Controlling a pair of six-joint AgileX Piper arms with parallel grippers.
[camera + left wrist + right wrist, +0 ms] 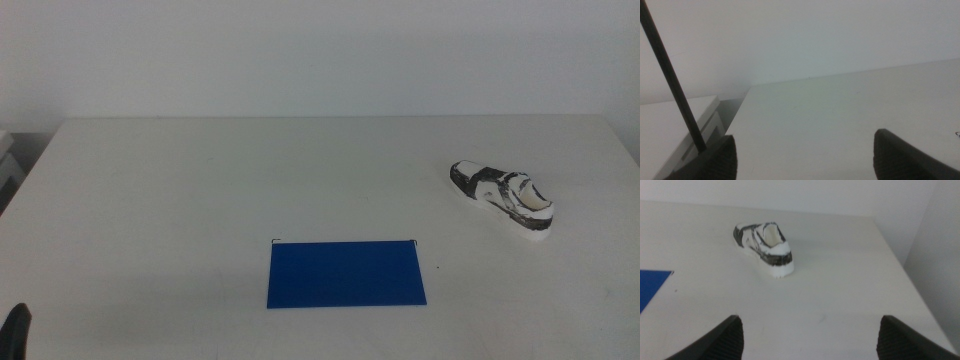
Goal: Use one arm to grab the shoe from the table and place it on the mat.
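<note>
The shoe [503, 197], white with black mottled patches, lies on its sole on the white table [250, 180] at the right. The blue mat [345, 273] lies flat near the front middle, apart from the shoe. My right gripper [811, 325] is open and empty, back from the shoe [765, 247], whose heel faces it; a corner of the mat [650, 285] shows in that view. My left gripper [805, 142] is open and empty over bare table at the left. Only its tip [15, 330] shows in the middle view, at the bottom left corner.
A white boxy unit [685, 130] stands beyond the table's left edge, and a black cable [670, 75] crosses the left wrist view. The table's back edge [900, 265] runs behind the shoe.
</note>
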